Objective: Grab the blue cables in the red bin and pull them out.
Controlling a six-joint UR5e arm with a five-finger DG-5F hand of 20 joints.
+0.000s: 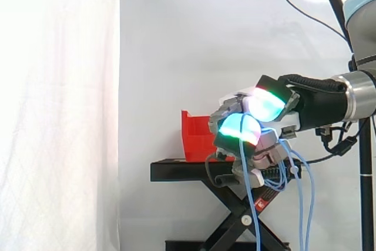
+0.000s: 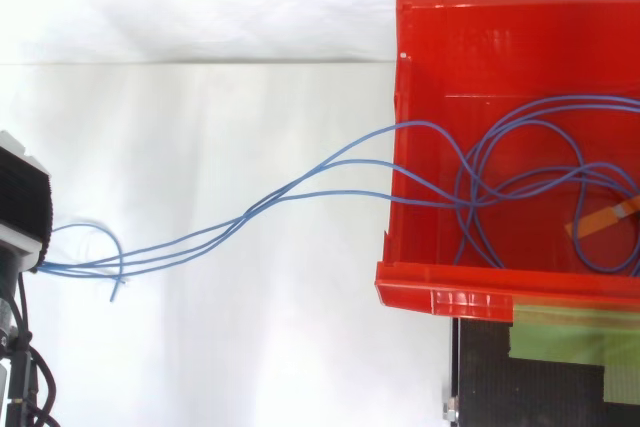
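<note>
The robot hand [image 1: 294, 107] stands well apart from the red plastic bin [image 2: 440, 297]. Its fingers [image 1: 263, 105] are curled, apparently pinching the thin blue cables [image 2: 300, 187], though the grip itself is hidden. The loose ends hang below the hand. The strands stretch over the bin's front wall because most loops lie coiled inside the bin, which sits on the black stand's surface [image 1: 182, 170].

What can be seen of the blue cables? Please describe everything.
The blue cables are thin, smooth strands. One part lies in loose loops inside the red bin; they cross its front edge and run together to the hand, whose curled fingers hold them. Below the hand, slack lengths hang down.
</note>
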